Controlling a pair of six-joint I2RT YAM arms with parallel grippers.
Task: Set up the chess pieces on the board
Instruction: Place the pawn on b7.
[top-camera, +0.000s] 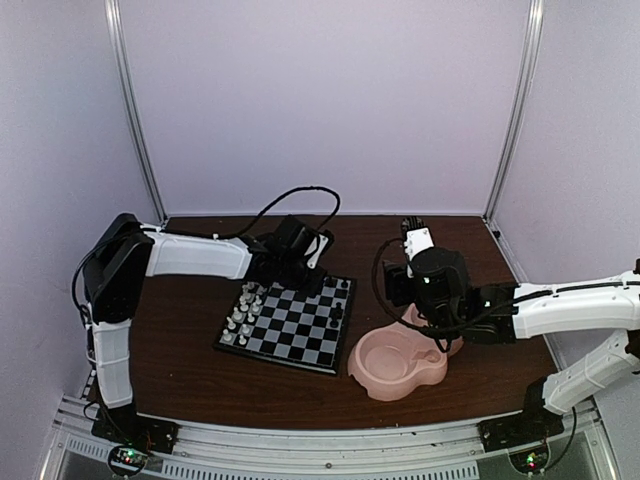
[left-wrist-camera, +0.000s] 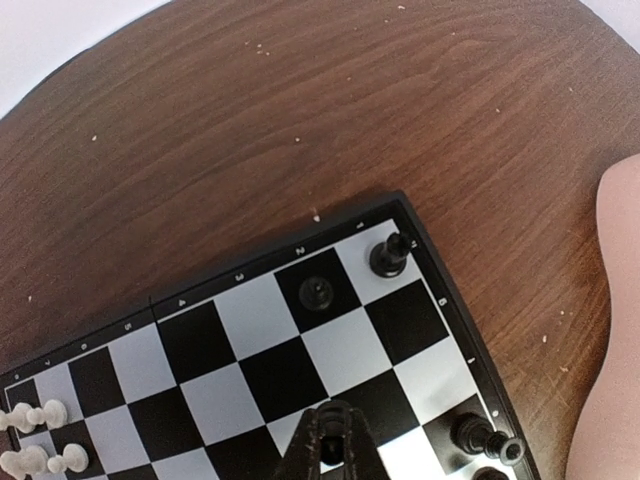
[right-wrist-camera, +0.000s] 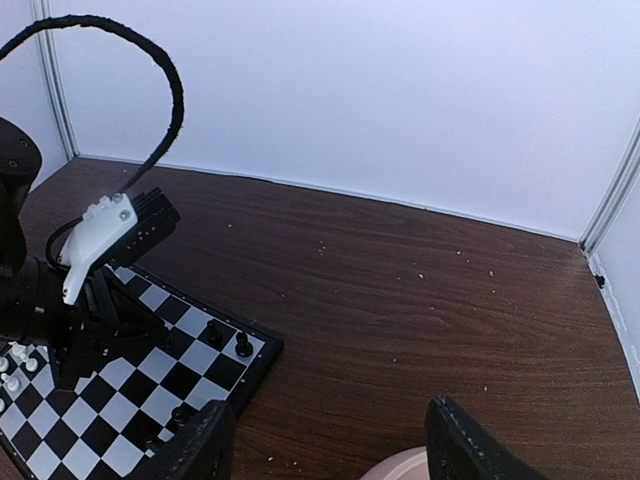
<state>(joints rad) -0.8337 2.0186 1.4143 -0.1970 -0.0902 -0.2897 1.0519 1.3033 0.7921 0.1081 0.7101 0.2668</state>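
Note:
The board (top-camera: 300, 330) lies mid-table. White chess pieces (top-camera: 243, 308) stand along its left side, and a few black ones (top-camera: 340, 305) stand at its right edge. My left gripper (top-camera: 308, 280) hovers over the board's far edge. In the left wrist view the left gripper (left-wrist-camera: 335, 440) is shut on a small black piece, low over the board (left-wrist-camera: 250, 310). Black pieces (left-wrist-camera: 390, 255) stand near the corner and white ones (left-wrist-camera: 35, 415) at the left. My right gripper (right-wrist-camera: 330, 455) is open and empty above the pink dish (top-camera: 395, 365).
The pink double-bowl dish stands right of the board; its rim shows in the left wrist view (left-wrist-camera: 620, 300) and the right wrist view (right-wrist-camera: 400, 470). The left arm (right-wrist-camera: 100, 240) reaches over the board (right-wrist-camera: 150, 385). Bare brown table lies beyond, closed in by white walls.

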